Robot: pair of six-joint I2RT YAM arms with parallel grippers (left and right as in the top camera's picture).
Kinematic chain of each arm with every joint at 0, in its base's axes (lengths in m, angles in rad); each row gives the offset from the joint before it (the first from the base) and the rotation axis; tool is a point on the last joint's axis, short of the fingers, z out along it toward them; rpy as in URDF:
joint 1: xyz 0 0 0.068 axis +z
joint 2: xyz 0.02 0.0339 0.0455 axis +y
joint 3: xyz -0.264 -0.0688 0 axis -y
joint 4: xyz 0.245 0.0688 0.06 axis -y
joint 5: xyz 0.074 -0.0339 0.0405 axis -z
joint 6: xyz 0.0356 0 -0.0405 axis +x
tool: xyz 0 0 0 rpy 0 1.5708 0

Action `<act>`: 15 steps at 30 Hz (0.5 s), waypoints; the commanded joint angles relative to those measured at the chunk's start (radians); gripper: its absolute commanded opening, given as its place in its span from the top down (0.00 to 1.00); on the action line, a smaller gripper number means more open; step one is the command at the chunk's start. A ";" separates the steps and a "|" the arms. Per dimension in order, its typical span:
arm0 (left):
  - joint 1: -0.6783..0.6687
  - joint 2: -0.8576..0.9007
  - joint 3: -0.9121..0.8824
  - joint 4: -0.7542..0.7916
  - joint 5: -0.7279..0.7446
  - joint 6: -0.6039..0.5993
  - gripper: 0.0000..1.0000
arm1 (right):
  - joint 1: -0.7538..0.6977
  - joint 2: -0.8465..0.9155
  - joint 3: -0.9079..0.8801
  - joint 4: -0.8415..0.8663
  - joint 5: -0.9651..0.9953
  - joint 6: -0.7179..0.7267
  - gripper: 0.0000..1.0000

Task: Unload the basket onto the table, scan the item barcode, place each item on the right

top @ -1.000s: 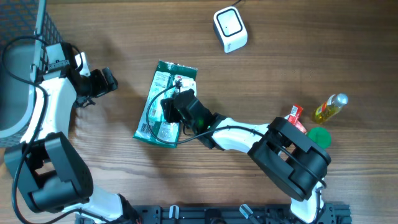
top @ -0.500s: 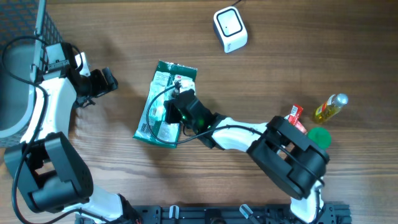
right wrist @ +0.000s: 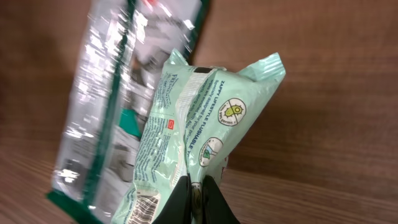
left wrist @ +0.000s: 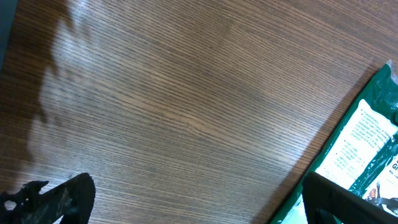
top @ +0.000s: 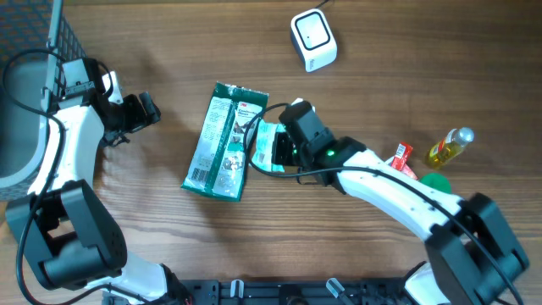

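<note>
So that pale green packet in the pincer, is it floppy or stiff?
Probably soft: the pale green packet puckers where the right pincer pinches its edge. Its glossy film looks slippery, so it might slide out.

**My count of what is here**

Packs, two: one dark green pack (top: pixel 222 142) and one pale green pack (right wrist: pixel 205 124). Scanners, one: the white scanner (top: pixel 313 40). Bottles, one: the yellow bottle (top: pixel 449 147). One red sachet (top: pixel 401 154). One green disc (top: pixel 436 180) (what it is, I cannot tell). One mesh basket (top: pixel 72 34). Grippers, two, both mine: my left gripper (top: pixel 148 110) and my right gripper (right wrist: pixel 198 188). One wooden table (top: pixel 406 68).
</note>
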 commanded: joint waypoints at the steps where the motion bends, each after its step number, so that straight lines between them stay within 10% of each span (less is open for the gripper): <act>1: 0.010 0.008 -0.006 0.000 0.008 0.008 0.00 | 0.001 0.086 -0.028 0.032 -0.009 0.055 0.96; 9: 0.010 0.008 -0.006 0.000 0.008 0.008 0.00 | -0.022 0.055 0.006 -0.018 -0.013 0.012 0.53; 15: 0.010 0.008 -0.006 0.000 0.008 0.008 0.00 | -0.048 -0.099 0.037 0.003 -0.100 -0.032 0.96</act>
